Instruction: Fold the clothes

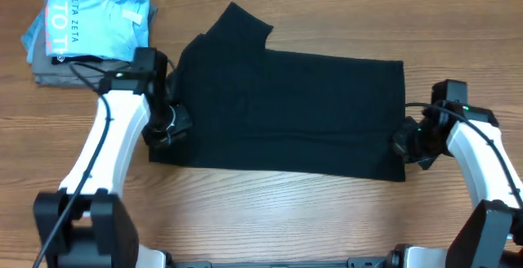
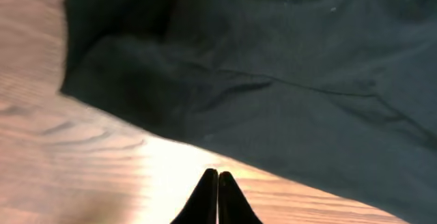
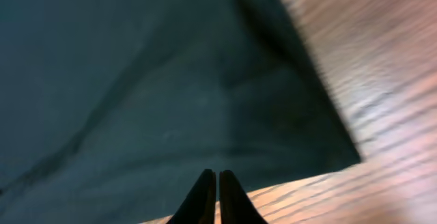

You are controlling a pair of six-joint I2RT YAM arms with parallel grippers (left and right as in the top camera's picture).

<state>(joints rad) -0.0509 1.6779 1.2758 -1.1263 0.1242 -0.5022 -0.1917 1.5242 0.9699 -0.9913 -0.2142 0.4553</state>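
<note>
The clothes are one black T-shirt lying flat across the middle of the wooden table, one sleeve sticking out at the back left. My left gripper hovers at the shirt's front left corner. In the left wrist view that gripper is shut, its tips over bare wood just off the clothes, with nothing between them. My right gripper is at the front right corner. In the right wrist view the right gripper is shut at the hem of the clothes, with no fabric seen between the fingers.
A folded light blue T-shirt with white lettering lies on grey folded garments at the back left corner, just behind my left arm.
</note>
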